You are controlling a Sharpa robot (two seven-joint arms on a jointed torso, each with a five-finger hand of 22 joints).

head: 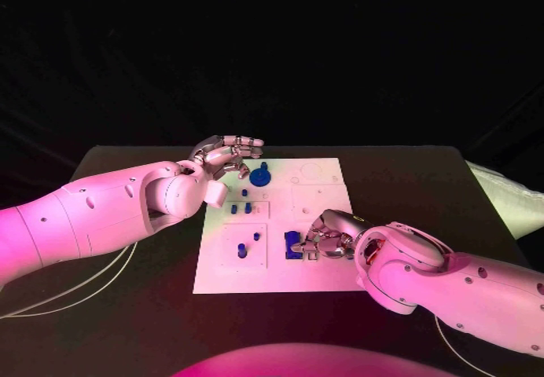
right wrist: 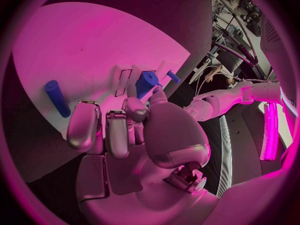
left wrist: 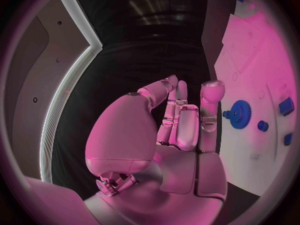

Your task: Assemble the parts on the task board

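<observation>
The white task board (head: 321, 179) lies in the middle of the black table. A blue gear (head: 261, 174) stands near its far left corner. My left hand (head: 227, 155) hovers just beside the gear, fingers loosely curled and holding nothing; a fingertip (left wrist: 212, 91) is close to the gear (left wrist: 239, 114). My right hand (head: 330, 236) hovers over the board's near right part, where its thumb and a finger open just above a blue block (head: 295, 244). The block (right wrist: 146, 83) stands beside a rectangular slot (right wrist: 123, 82). A blue cylinder (right wrist: 57, 98) lies further off on the board.
Small blue pegs (head: 240, 208) stand mid-board on the left, and another blue part (head: 241, 250) sits nearer the front. A white padded thing (head: 510, 200) lies at the table's right edge. Cables (head: 68, 292) trail across the table's front left.
</observation>
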